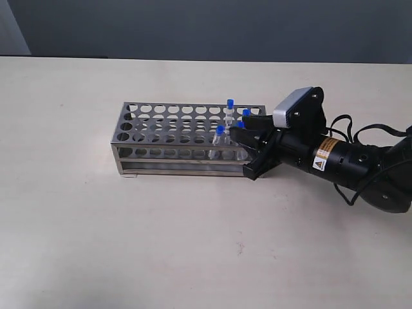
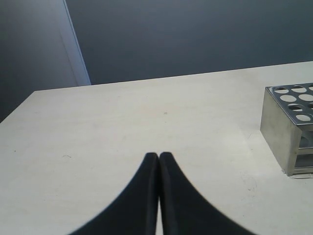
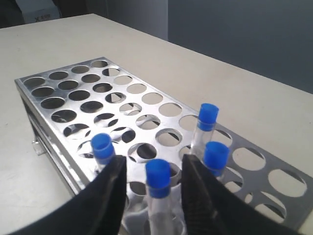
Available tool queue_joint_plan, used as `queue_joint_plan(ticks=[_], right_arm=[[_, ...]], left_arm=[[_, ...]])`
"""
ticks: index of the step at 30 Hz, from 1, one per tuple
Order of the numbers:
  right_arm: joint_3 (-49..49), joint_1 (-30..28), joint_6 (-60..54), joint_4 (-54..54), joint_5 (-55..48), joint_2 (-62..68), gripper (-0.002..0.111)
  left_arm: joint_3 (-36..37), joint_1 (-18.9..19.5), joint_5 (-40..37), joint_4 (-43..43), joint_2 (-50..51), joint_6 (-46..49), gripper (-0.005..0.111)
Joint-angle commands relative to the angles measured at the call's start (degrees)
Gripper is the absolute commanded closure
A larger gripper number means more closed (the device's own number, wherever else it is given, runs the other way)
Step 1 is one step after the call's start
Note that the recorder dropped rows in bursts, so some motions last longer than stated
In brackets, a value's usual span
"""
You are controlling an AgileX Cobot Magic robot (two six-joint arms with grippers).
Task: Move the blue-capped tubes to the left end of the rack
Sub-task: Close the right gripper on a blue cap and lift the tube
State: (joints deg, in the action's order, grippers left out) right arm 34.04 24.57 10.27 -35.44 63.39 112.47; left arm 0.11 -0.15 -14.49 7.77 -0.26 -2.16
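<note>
- The four blue-capped tubes point(image 1: 230, 102) all stand upright in holes at the right end of the rack point(image 1: 161, 152), bunched close together. So none of them has made it to the left end yet.
- Every other hole I can see looks free, so there's plenty of room over on the left.
- The right hand point(image 3: 154, 169) reaches in from the right and straddles one tube point(image 3: 158, 178) near the rack's right edge. Its jaws are partly spread, one on each side of the blue cap, with a sliver of gap on both sides. I'd call that lined up for a grab, not pinching yet.
- The neighbouring tubes sit just beside the jaws, so my guess is that closing or lifting crooked could bump them.
- The left hand point(image 2: 159, 157) is pressed fully closed with nothing in it, hovering over bare surface off the rack's left end and well apart from it. It looks parked out of the way to me.
- The worktop point(image 1: 193, 244) is pale beige and matte. Behind it there's a dark grey-blue wall point(image 1: 193, 26).
</note>
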Motion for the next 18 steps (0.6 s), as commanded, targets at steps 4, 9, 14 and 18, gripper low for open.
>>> queue_joint_plan(ticks=[4, 9, 14, 18], right_arm=[[1.75, 0.88, -0.6, 0.84, -1.16, 1.63, 0.071], [1.75, 0.88, -0.25, 2.63, -1.26, 1.76, 0.074], [1.75, 0.88, -0.14, 2.63, -1.16, 1.76, 0.106], [1.75, 0.88, 0.04, 2.63, -1.06, 1.76, 0.109]], left_arm=[[-0.11, -0.39, 0.77, -0.01, 0.26, -0.2, 0.106], [-0.11, -0.39, 0.77, -0.01, 0.26, -0.2, 0.106], [-0.11, -0.39, 0.77, -0.01, 0.26, -0.2, 0.106], [-0.11, -0.39, 0.77, -0.01, 0.26, -0.2, 0.106]])
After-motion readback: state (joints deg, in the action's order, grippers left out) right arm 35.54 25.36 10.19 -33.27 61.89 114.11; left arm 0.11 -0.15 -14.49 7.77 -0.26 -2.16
